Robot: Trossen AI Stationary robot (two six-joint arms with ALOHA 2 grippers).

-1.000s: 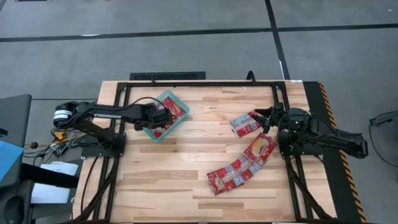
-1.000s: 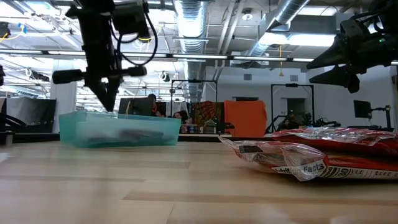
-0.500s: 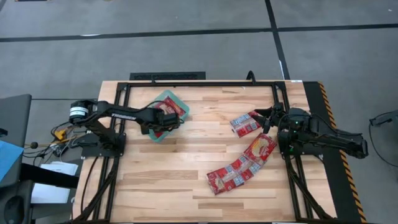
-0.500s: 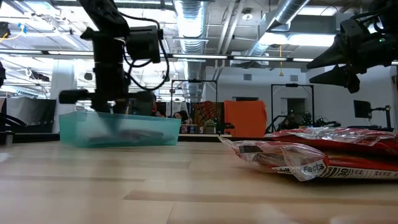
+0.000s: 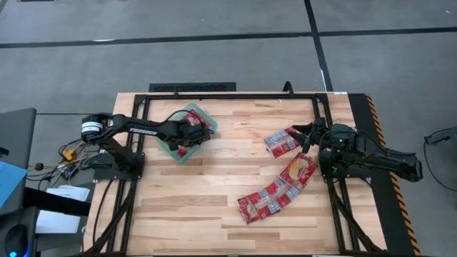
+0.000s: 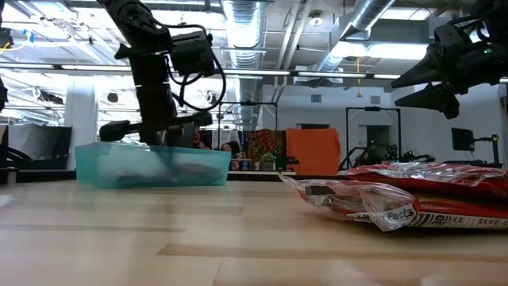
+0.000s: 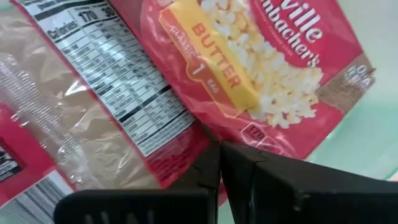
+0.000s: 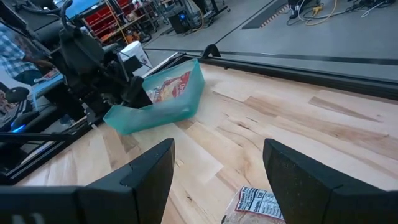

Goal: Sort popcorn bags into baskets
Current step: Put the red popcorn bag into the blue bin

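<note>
A teal basket (image 5: pixel 170 151) stands at the far left of the table and holds red popcorn bags (image 7: pixel 261 68). One lies face up, and another (image 7: pixel 118 87) shows its nutrition panel. My left gripper (image 7: pixel 219 148) is shut and points steeply down into the basket (image 6: pixel 119 171), with its tips at the face-up bag's edge. Three more popcorn bags (image 5: pixel 280 141) (image 5: pixel 298 171) (image 5: pixel 265 200) lie flat on the table at the right. My right gripper (image 8: pixel 217 186) hovers open above the table's right side (image 5: pixel 308 134), near the farthest of those three bags. My left gripper comes from above, slanting down into the basket with its fingers shut. The fingertips (image 7: pixel 211 163) stand at the face-up bag's edge (image 7: pixel 249 134), where it overlaps the other bag. I cannot tell whether they touch it. The bags lie flat in the basket.
A black frame (image 5: pixel 235 95) runs along the table's far edge and down both sides by the arm bases. Bare wood lies in the middle and along the near edge. Beyond the table the low view shows a workshop with an orange cabinet (image 6: pixel 312 151).
My left gripper has sunk into the basket and gone a little toward the table's right, staying shut. The basket and the bags on the table have kept their places.
</note>
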